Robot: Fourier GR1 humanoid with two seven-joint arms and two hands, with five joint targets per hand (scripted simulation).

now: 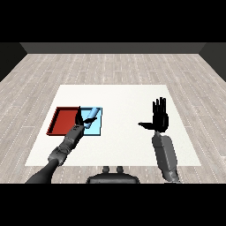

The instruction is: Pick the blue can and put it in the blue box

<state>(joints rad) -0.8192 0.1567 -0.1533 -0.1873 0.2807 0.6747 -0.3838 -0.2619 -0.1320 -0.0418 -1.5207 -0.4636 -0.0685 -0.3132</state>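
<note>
While I look from the head view: both forearms come in from the lower corners
Blue can (92,114): tilted, over the light blue tray (98,127), its lower end at my left hand
Left hand (81,120): at the border of the two trays, fingers curled around the can as far as I can see
Right hand (160,118): raised above the bench (128,97), fingers straight and spread, thumb to the side, holding nothing
Red tray (64,120): touching the blue one, on its left
</note>
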